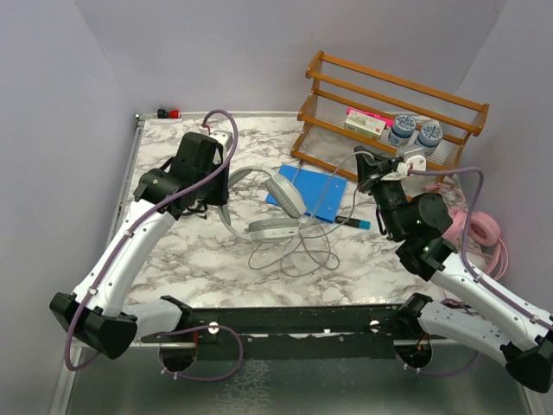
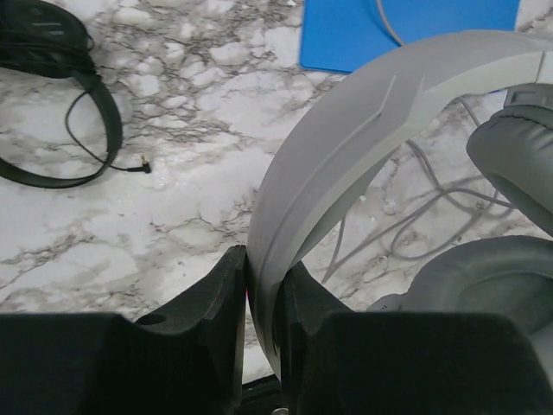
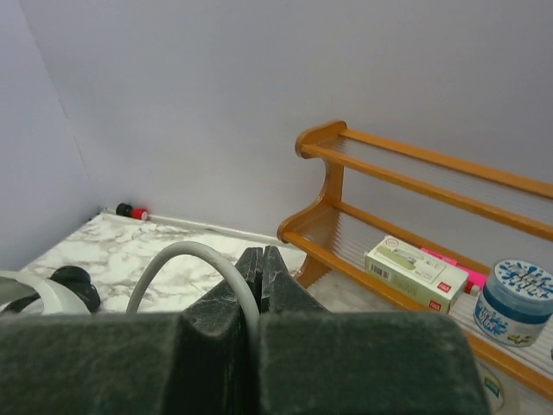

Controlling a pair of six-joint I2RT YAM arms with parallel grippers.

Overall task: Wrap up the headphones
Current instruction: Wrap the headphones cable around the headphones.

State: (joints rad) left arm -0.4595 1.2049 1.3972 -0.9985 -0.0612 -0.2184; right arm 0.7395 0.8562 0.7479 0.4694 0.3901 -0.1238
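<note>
Between plain lilac walls [image 1: 216, 52], a marbled table [image 1: 194, 259] lies beneath raised grey-white headphones [image 1: 275, 227].

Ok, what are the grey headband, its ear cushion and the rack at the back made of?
Headband: matte grey plastic, judging by its smooth moulded crease. Ear cushion: probably soft leatherette, faintly sheened and puffy. Rack: varnished wood, warm orange, glossy.

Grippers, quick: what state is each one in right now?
Left gripper: shut on the headband of the grey-white headphones.
Right gripper: shut on the grey cable.
</note>
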